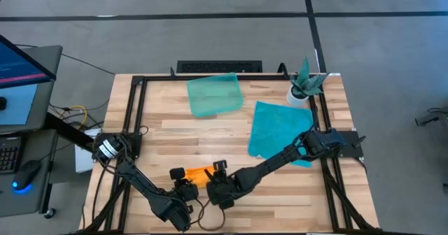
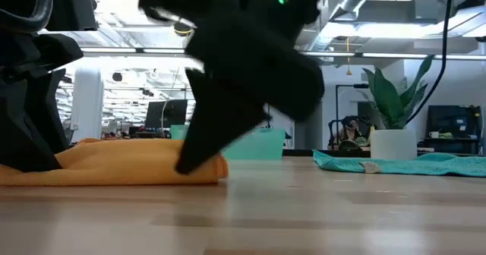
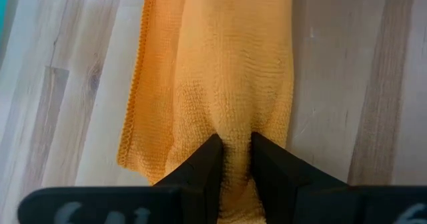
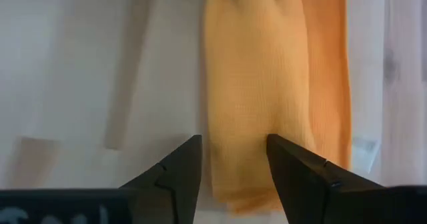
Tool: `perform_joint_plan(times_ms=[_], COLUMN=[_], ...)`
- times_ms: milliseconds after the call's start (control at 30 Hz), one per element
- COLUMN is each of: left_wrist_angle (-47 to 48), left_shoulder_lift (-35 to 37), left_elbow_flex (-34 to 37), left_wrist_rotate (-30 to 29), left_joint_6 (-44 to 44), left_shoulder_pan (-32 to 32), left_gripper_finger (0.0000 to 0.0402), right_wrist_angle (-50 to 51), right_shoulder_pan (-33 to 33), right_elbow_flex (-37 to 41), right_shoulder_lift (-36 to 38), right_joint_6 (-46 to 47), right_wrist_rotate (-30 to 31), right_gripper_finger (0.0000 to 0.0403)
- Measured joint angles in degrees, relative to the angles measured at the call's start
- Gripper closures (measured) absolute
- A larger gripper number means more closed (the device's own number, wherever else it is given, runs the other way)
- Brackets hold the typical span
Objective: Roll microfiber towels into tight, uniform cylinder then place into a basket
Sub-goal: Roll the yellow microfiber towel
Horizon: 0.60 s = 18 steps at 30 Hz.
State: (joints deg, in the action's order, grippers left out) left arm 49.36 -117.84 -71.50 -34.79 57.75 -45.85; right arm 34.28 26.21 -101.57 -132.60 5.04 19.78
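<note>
Dark fingers of the left gripper [image 3: 233,164] fill the bottom centre of the left wrist view, pinching a fold of the orange towel [image 3: 220,71], which runs up the frame over the wooden table [image 3: 360,84].

Right wrist view: the right gripper [image 4: 233,164] stands with fingers spread, the towel's end between them at bottom centre.

Low view: the rolled orange towel lies at lower left, the teal towel [image 2: 402,162] flat at right.

High view: both grippers meet at bottom centre; the basket [image 1: 214,94] sits upper centre, the plant pot [image 1: 299,94] at upper right.
</note>
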Motion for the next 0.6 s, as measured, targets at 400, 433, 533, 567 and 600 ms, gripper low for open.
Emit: perform_joint_plan(times_ms=[400, 433, 533, 567, 600], left_wrist_angle=[0.65, 1.53, 3.9, 4.82, 5.81], left_shoulder_lift=[-0.04, -0.1, -0.31, -0.46, -0.52], left_elbow_flex=[-0.31, -0.91, -2.76, -3.52, -4.19], left_wrist_rotate=[-0.16, -0.11, 0.09, 0.15, 0.17], left_joint_6=[3.68, 4.14, 4.41, 4.31, 4.25], left_shoulder_pan=[-0.24, -0.24, -0.25, -0.46, -0.66], left_gripper_finger=[0.0329, 0.0329, 0.0329, 0.0329, 0.0329], right_wrist_angle=[-1.99, -2.23, -2.47, -2.45, -2.45], right_shoulder_pan=[-0.84, -0.89, -1.24, -1.37, -1.5], right_elbow_flex=[3.47, 3.49, 3.53, 3.53, 3.53], right_shoulder_lift=[0.31, 0.31, 0.29, 0.29, 0.29], right_joint_6=[4.23, 4.55, 5.08, 5.34, 5.62], right_wrist_rotate=[-2.33, -2.35, -2.83, -3.09, -3.25], right_gripper_finger=[0.0214, 0.0217, 0.0234, 0.0242, 0.0252])
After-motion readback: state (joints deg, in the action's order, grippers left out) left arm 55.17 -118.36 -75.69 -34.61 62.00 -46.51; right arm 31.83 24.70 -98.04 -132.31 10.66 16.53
